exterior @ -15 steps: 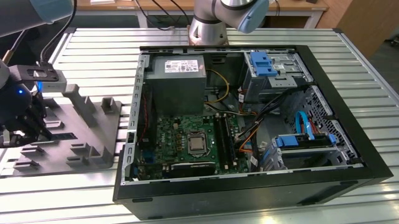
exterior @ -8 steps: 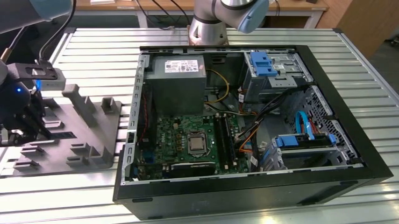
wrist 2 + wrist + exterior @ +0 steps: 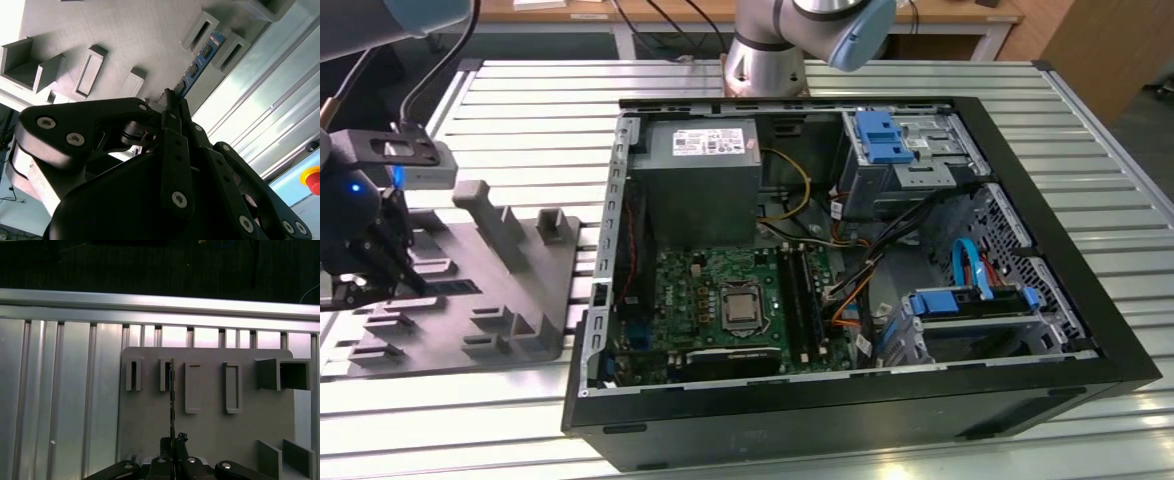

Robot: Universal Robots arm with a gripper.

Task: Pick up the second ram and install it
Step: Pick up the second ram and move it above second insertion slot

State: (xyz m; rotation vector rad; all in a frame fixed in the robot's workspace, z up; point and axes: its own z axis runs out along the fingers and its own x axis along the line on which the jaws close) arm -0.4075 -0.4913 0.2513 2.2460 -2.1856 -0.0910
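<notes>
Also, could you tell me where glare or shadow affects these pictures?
In the second wrist view glare whitens the table and the hand is a dark mass before the second ram; in the first wrist view the table shines along its rail under a black background; in the exterior view the computer case is shaded inside.

My pincer [image 3: 171, 100] is smooth black with a dull sheen, and its screws [image 3: 179, 199] are bright metal. The ram [image 3: 200, 62] is thin, dark blue and slightly glossy. The tray [image 3: 140, 35] is matt grey, finely grained like plastic. The table [image 3: 60, 390] is bare ribbed metal, brushed and shiny. The case [image 3: 854, 420] is matt black, and its motherboard [image 3: 687, 290] is glossy green.
</notes>
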